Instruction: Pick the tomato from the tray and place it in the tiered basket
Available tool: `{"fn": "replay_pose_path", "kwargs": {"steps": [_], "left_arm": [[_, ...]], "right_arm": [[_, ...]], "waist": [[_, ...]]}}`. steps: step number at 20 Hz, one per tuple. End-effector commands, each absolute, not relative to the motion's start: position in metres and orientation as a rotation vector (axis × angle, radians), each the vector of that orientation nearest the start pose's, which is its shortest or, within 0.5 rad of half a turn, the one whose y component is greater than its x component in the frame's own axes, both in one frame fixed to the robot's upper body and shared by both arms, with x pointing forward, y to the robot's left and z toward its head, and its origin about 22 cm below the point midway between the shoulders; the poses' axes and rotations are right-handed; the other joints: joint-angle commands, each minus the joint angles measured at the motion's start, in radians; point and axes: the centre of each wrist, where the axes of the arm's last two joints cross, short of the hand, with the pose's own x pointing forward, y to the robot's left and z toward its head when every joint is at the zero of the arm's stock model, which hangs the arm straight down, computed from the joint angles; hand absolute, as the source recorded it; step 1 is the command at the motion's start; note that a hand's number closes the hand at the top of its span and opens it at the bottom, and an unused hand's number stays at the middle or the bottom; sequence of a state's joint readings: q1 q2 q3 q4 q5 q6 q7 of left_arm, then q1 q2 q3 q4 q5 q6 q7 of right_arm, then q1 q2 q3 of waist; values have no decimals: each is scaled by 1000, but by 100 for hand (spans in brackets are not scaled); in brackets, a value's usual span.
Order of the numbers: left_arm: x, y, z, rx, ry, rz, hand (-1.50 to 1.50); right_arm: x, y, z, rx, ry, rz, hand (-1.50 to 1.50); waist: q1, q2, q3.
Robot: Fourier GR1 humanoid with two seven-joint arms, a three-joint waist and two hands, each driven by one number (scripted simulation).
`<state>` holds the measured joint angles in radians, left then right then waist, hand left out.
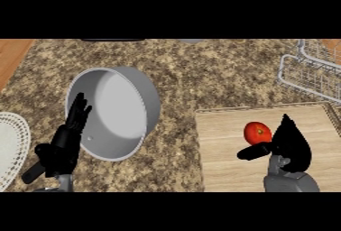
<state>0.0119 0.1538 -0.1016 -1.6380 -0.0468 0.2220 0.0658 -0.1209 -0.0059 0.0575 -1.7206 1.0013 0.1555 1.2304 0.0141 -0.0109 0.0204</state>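
R hand [292, 148] low on wooden tray [220, 168], fingers straight & together, thumb out just under tomato [258, 132]; not pinching it. Tomato sits on tray, left of palm. L hand [64, 143] open, fingers up, by grey pan [150, 97]; wire tiered basket [310, 74] top rt of worktop [220, 72].

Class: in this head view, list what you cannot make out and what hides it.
All in the head view:
1. Tiered basket: cut off by the right edge; tiers uncountable.
2. Tomato: lower right edge hidden by the right hand; contact unclear.
3. White plate: cut off by the left edge.
4. Pan: left rim partly hidden by the left hand.
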Motion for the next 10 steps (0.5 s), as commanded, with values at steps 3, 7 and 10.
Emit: {"fn": "replay_pose_path", "kwargs": {"steps": [3,7,10], "left_arm": [[212,241,-34,251,-1303,-47,0],[216,243,-35,253,-1316,-33,0],[209,246,-42,254,-1321,-36,0]], "right_arm": [[273,-201,63,-968,-313,247,-150],[286,-204,63,-959,-307,234,-150],[279,-206,52,-960,-309,228,150]], "waist": [[-8,19,-23],[-1,23,-23],[-6,21,-24]]}}
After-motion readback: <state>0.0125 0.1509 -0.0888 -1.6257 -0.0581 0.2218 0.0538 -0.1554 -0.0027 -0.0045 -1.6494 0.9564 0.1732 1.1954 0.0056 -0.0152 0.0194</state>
